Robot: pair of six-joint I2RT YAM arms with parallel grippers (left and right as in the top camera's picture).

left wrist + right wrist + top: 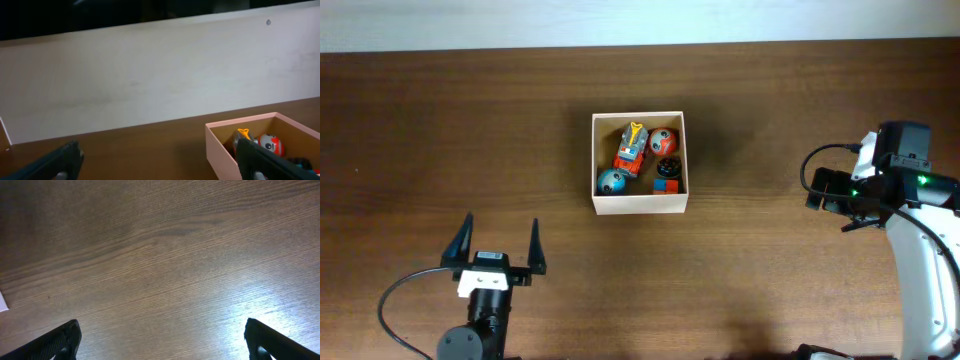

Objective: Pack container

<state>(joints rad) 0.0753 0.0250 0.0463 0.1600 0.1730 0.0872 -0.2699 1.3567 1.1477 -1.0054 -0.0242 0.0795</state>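
The container (pixel 640 204) is a square cream-walled box at the middle of the brown table. Inside lie an orange-red toy car (pixel 631 150), a red ball (pixel 663 140), a blue ball (pixel 612 181) and a small black, red and blue toy (pixel 667 175). My left gripper (pixel 500 232) stands open near the front left, well apart from the box, with nothing between its fingers. In the left wrist view the container's wall (pixel 220 150), the car (pixel 244 135) and the red ball (pixel 270 144) show to the right of the left gripper (pixel 157 150). My right gripper (pixel 161 325) is open over bare wood at the right.
A pale board (pixel 150 75) runs along the table's far edge (pixel 640 45). The right arm (pixel 890 180) with its cables sits at the right side. A black cable (pixel 395 300) loops by the left arm. A white corner (pixel 2 301) shows at the right wrist view's left edge.
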